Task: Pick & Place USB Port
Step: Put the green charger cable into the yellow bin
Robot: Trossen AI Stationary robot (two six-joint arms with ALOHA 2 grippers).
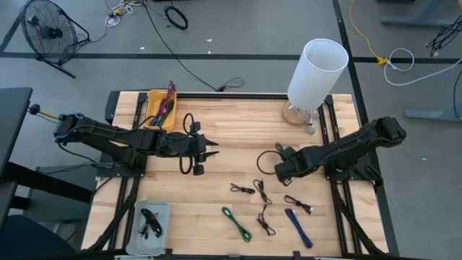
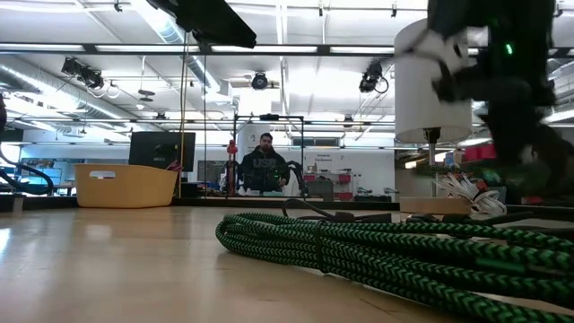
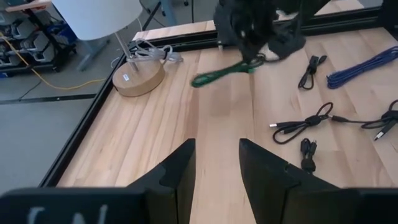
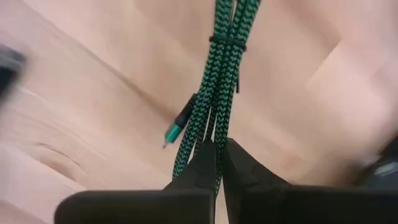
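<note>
Item: green braided USB cable (image 4: pixel 225 68), right arm
Right end effector (image 4: pixel 219 163) clenched on bundle, long axis running straight ahead; left end effector (image 3: pixel 216 163) released, well apart

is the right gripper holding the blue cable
No, the right gripper is shut on the green cable; the blue cable lies apart.

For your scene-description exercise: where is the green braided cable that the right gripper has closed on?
In the high view the green braided cable lies right of the table's centre, pinched by the right gripper, just below the white lamp; a second green cable lies nearer the front edge.
</note>
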